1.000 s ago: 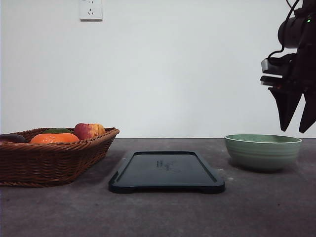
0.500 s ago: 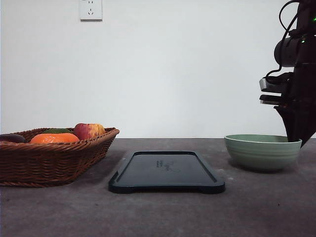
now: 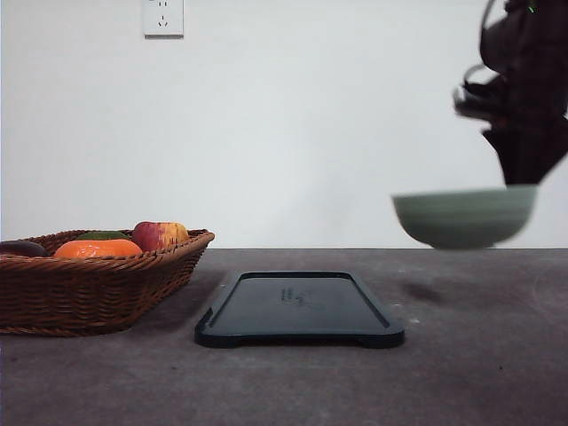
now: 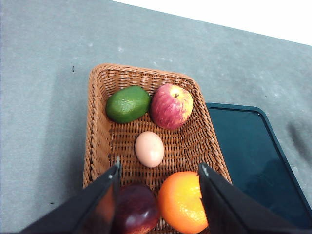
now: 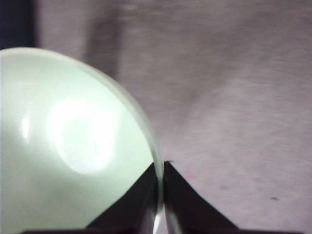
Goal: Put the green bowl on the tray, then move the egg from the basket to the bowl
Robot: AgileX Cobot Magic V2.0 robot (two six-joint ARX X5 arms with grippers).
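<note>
Front view puts the green bowl [image 3: 465,216] in the air, clear of the table [image 3: 461,355], hanging to the right of the tray [image 3: 300,310] and higher than it, with its shadow on the tabletop beneath. The right gripper [image 3: 524,164] holds it by the right side of the rim; the bowl and arm are smeared with motion blur, so the exact tilt is hard to judge, though it looks roughly level. Seen from the right wrist, the fingers [image 5: 141,195] of the right gripper [image 5: 160,195] are pinched on the bowl's [image 5: 68,146] thin rim, one inside the bowl and one outside.

Left of the bowl, the tray lies flat on the table with nothing on it. Farther left stands the basket [image 3: 89,284]. From the left wrist, the egg [image 4: 149,148] lies near the middle of the basket [image 4: 97,141], between an apple [image 4: 171,105] and a green fruit [image 4: 127,104] on one side and an orange [image 4: 181,202] and a dark red fruit [image 4: 137,213] on the other. The left gripper [image 4: 158,192] hangs above the basket with its fingers spread apart, gripping nothing.
</note>
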